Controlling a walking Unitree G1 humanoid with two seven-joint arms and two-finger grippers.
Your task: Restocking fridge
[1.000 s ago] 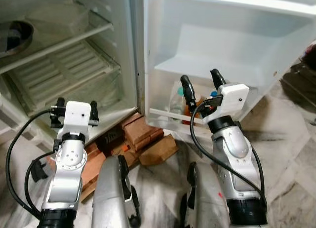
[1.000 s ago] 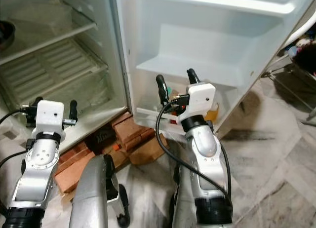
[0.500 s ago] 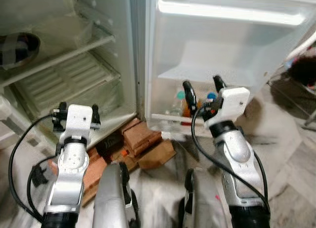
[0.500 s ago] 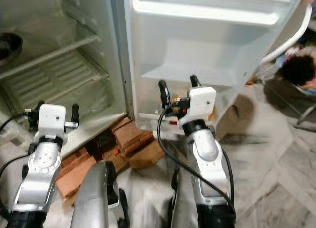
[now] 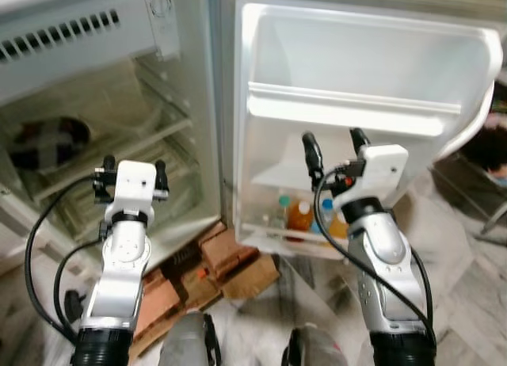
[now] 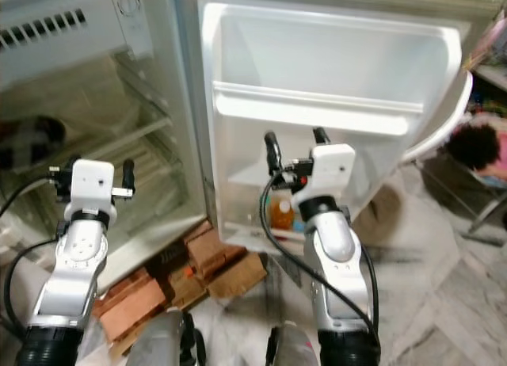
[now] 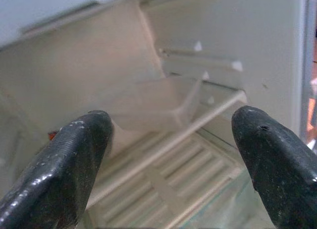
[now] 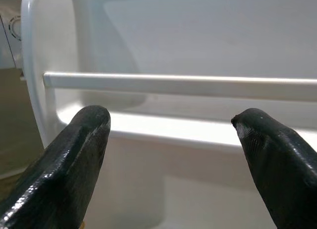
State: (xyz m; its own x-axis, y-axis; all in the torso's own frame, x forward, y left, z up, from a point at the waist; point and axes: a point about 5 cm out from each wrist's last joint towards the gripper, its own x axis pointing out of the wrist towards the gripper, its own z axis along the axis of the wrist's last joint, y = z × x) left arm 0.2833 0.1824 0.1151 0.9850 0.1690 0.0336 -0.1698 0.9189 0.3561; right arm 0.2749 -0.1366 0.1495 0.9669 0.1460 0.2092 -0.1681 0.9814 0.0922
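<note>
The right hand [image 5: 335, 141] is raised in front of the open fridge door [image 5: 277, 73], its two black fingers spread wide and holding nothing; through its wrist view the white rail of the upper door shelf [image 8: 188, 84] runs between the fingertips, near but not touching. The left hand [image 5: 131, 169] is likewise wide open and empty, held before the main fridge compartment [image 5: 95, 136], where translucent ribbed shelves [image 7: 163, 164] and a clear plastic tray [image 7: 158, 102] can be made out. The stock already in place sits in the bottom door bin [image 5: 305, 243]: an orange-filled bottle [image 5: 299, 215] and clear bottles with blue-green caps [image 5: 283, 201], packed side by side. Neither hand carries anything to put away, so the restocking seems to be between items. The likeliest trouble is a raised finger catching the thin, smooth, glossy door rail, which could swing the door or strain the plastic. The fridge stands propped on rough red bricks [image 5: 230, 251] and a scrap of cardboard [image 5: 253, 275] on a marbled stone floor [image 5: 459, 303], so a hard nudge might rock it. A dark round dish [image 5: 51, 136] rests on an inner shelf, blurred.
</note>
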